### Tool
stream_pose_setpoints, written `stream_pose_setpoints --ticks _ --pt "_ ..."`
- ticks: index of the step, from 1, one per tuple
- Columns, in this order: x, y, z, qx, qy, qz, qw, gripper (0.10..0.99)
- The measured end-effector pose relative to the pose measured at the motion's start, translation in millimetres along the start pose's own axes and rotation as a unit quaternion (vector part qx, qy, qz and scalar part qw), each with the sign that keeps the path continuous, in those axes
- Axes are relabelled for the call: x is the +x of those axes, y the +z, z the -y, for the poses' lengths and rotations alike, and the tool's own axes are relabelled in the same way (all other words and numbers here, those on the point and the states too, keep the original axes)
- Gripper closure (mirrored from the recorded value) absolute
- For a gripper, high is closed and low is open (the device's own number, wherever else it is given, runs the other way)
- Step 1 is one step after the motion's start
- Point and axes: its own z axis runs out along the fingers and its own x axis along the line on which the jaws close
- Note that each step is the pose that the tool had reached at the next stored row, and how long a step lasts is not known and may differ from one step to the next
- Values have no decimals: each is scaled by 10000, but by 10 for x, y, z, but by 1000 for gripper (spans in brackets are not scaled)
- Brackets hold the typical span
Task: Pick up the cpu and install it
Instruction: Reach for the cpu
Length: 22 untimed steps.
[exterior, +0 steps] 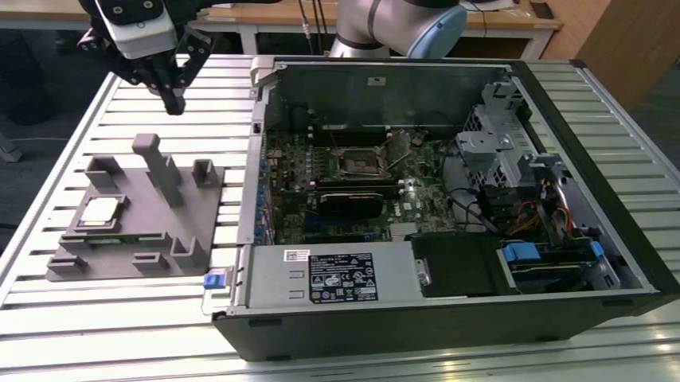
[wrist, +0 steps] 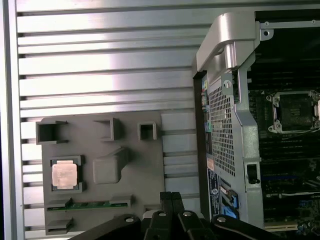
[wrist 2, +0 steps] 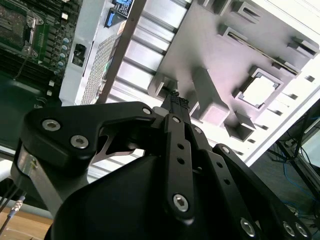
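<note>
The cpu point(exterior: 99, 210) is a small pale silver square lying in a recess of the grey holder plate point(exterior: 127, 270) at the exterior view's left. It also appears in both wrist views point(wrist: 65, 174) point(wrist 2: 259, 91). My gripper point(exterior: 173, 102) hangs well above the table, beyond the plate's far edge, apart from the cpu. Its fingers point(wrist: 166, 199) are pressed together with nothing between them. The dark socket frame point(exterior: 361, 161) sits on the motherboard inside the open computer case point(exterior: 638, 263), with its centre hollow.
The holder plate carries upright grey posts point(exterior: 162, 167) and a green memory stick point(wrist: 90, 205). A grey box with a black-and-white label point(exterior: 334, 274) fills the case's near corner, and drive cages and cables point(exterior: 510, 151) stand on the exterior view's right. The table is slatted aluminium point(exterior: 127, 334).
</note>
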Motion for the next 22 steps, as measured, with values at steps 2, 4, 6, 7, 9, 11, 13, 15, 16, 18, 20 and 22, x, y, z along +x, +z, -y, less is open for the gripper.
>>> stream_pose_setpoints --ticks 2,4,6,7,9,11,13,15,16,18,20,22 --pt "11 1 1 0 0 0 10000 969" --pt "23 2 2 0 0 0 10000 969" --pt "37 3 3 0 0 0 10000 969" --pt "46 4 4 -1 0 0 10000 969" --pt "63 5 5 0 0 0 10000 969" --pt "76 7 6 0 0 0 10000 969" --pt "86 9 7 0 0 0 10000 969" --pt "99 10 8 0 0 0 10000 969" --pt "104 11 8 0 0 0 10000 969" --pt "118 12 9 0 0 0 10000 969" --pt "132 14 11 0 0 0 10000 969" --pt "152 15 12 0 0 0 10000 969"
